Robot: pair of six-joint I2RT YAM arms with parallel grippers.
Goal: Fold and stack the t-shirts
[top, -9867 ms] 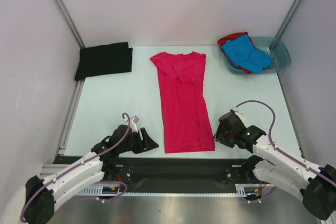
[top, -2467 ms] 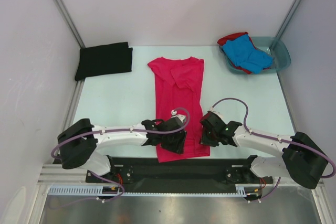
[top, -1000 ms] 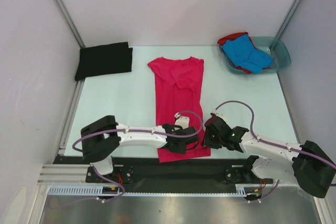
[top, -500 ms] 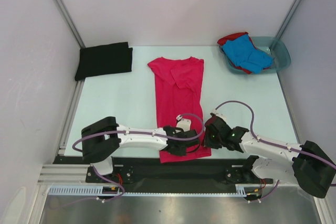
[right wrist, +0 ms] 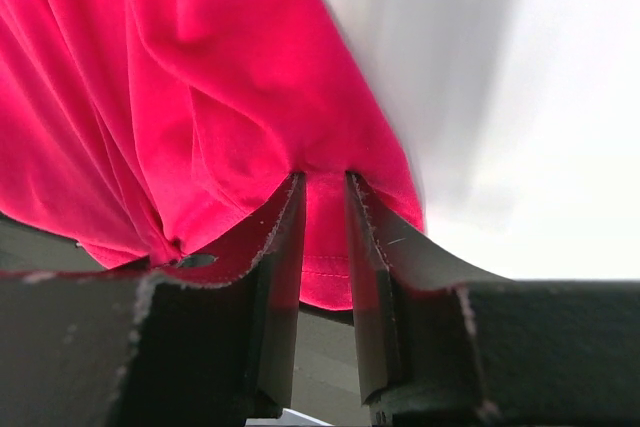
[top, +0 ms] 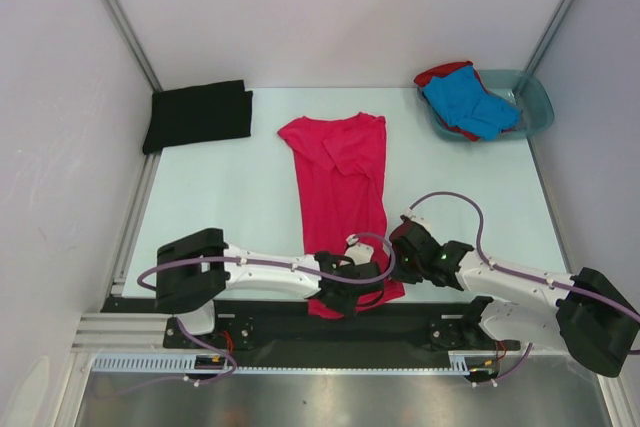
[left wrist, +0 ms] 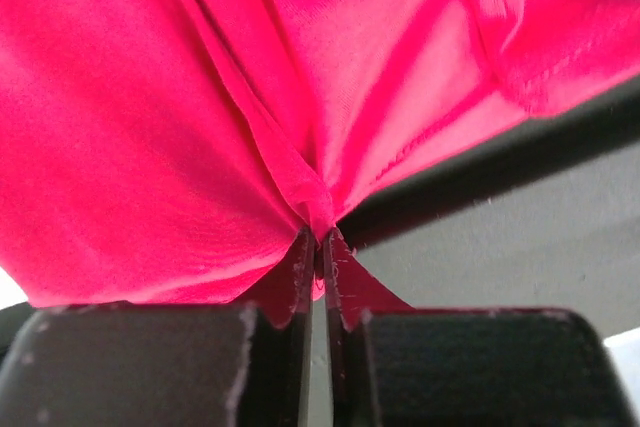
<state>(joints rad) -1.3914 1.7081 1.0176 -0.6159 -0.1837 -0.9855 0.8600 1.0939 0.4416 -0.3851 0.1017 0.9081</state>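
At the near hem of the pink shirt (top: 340,172), the left gripper (left wrist: 320,247) has its jaws pressed together on a pinch of the cloth. The right gripper (right wrist: 325,187) nips the hem's right corner between nearly closed fingers. Far left of the pink shirt lies the folded black shirt (top: 198,115); far right of it, the blue shirt (top: 468,102) lies on the red shirt (top: 438,73) in a basin (top: 537,107).

The overhead view is lit brightly and evenly, with faint shadows. In the wrist views the pink t-shirt (left wrist: 150,127) is rendered oversaturated and slightly blurred.
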